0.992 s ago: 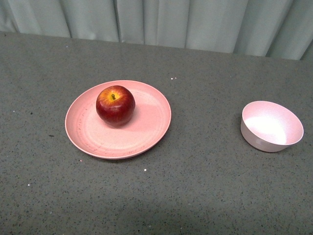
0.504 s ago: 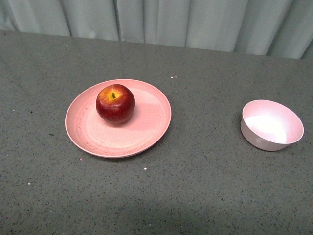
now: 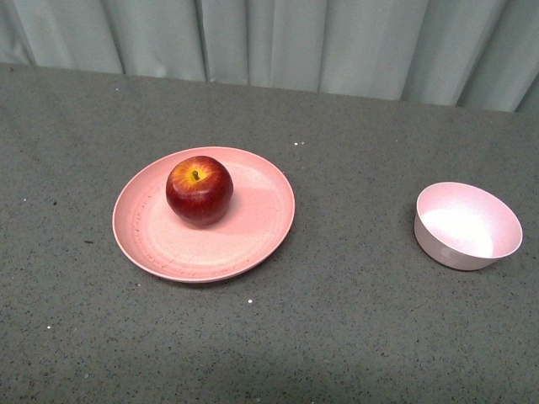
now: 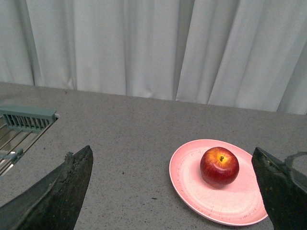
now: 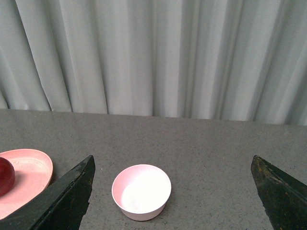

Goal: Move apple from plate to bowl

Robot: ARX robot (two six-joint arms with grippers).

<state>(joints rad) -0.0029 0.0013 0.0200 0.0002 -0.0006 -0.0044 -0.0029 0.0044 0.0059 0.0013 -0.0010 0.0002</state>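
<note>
The dark red apple [image 3: 200,190] sits upright on the wide salmon-pink plate [image 3: 253,236], towards its far left part. The small pale pink bowl [image 3: 467,225] stands empty on the table to the right of the plate. Neither gripper shows in the front view. In the left wrist view the left gripper [image 4: 172,191] is open and empty, well short of the apple [image 4: 219,166] and plate [image 4: 192,191]. In the right wrist view the right gripper [image 5: 172,191] is open and empty, well short of the bowl [image 5: 141,191]; the plate's edge [image 5: 33,172] and a sliver of the apple [image 5: 5,175] show beside it.
The grey speckled table [image 3: 354,337] ends at a pale curtain [image 3: 295,42] at the back. A metal rack with a grey-green bar [image 4: 26,120] shows at the table's side in the left wrist view.
The plate, apple and bowl sit slightly lower in the front view than before, as the view has shifted a little. Nothing on the table has moved.
</note>
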